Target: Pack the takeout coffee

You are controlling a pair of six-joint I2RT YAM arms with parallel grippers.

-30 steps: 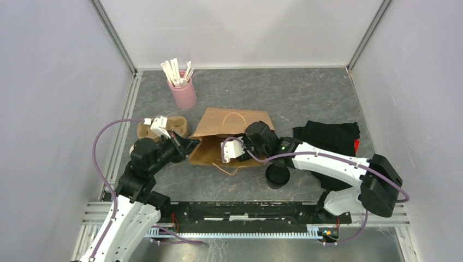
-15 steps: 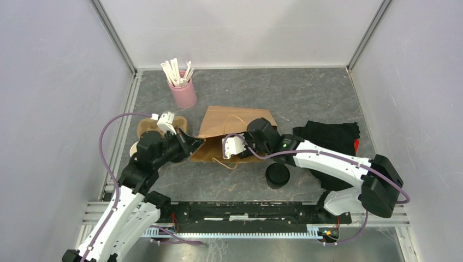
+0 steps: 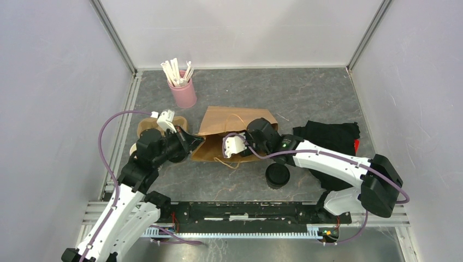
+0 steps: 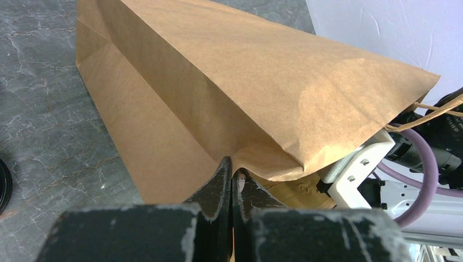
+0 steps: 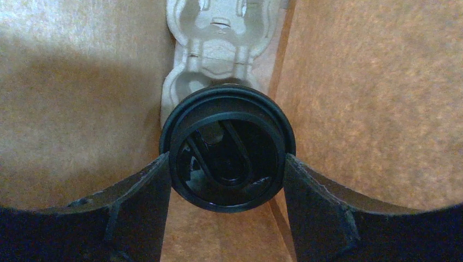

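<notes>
Two cups make up the order, and neither appears packed yet: one is at the bag's mouth in a grip, the other stands outside on the table (image 3: pixel 306 93). Left to right: a pink cup (image 3: pixel 184 94) of white sticks stands toward the far-left corner and is no part of the load. The left arm reaches forward from its base, forearm low and angled toward the table's middle. The left gripper (image 4: pixel 232 177) has its fingers pressed together on the paper edge of the bag (image 4: pixel 245 82), apparently to steady or lift that side. The bag stands upright at mid-table, its handles on the far and near sides of the mouth. The right arm stretches leftward from the near-right corner, its wrist at the bag's mouth. The right gripper (image 5: pixel 226 164) clasps the held cup (image 5: pixel 226 117) by its sides, black lid facing the wrist camera, brown paper walls on either side. A pulp tray (image 5: pixel 218 27) shows deeper in, beyond this cup. The second cup (image 3: pixel 277 176) stands lidded near the near edge, just under the right forearm. A black cloth (image 3: pixel 327 134) lies toward the right edge. Judged remaining: seat and release the held cup, then fetch the second.
</notes>
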